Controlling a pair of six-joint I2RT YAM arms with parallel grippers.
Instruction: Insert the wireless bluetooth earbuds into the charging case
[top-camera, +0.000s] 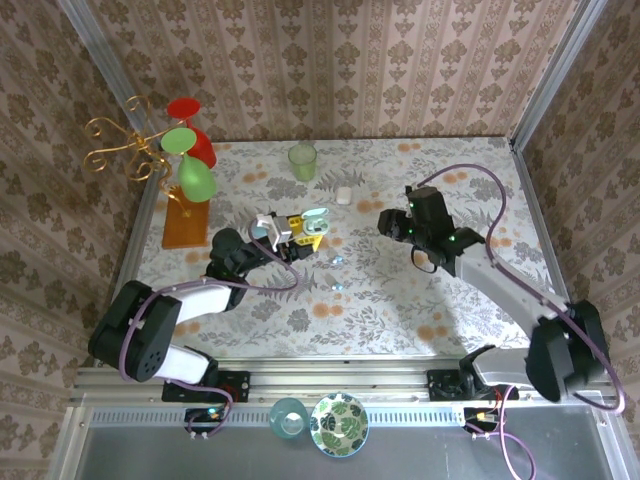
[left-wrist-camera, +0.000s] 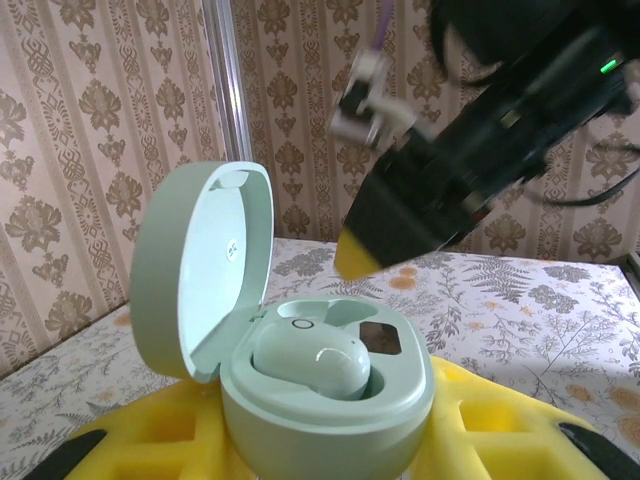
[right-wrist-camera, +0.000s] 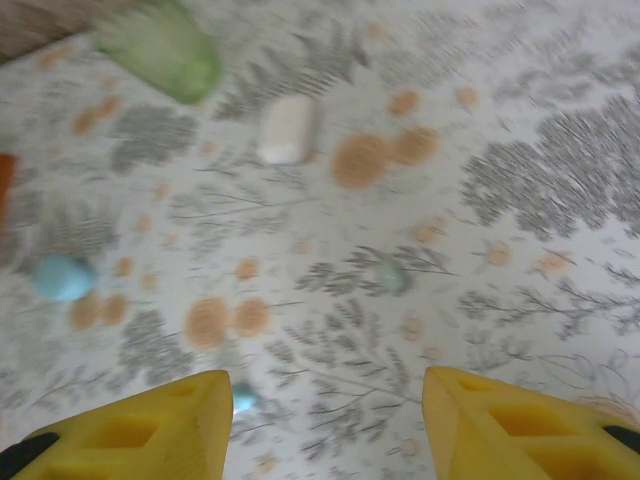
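The charging case (left-wrist-camera: 330, 410) is smooth, glossy mint plastic; the earbud (left-wrist-camera: 315, 362) seated in it is likewise glossy. The yellow left gripper fingers (left-wrist-camera: 480, 440) look matt plastic. The near rail (top-camera: 350, 380) is bare metal.

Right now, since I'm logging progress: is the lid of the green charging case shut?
No, the charging case has its lid swung open, with one earbud seated inside.

the floral-patterned counter (top-camera: 400, 300) carries a green cup (top-camera: 302, 161) near its far edge, a white case (top-camera: 343, 195) near the cup, an orange stand base (top-camera: 186, 225) by the left edge, and two tiny earbuds (top-camera: 338, 262) around the middle.
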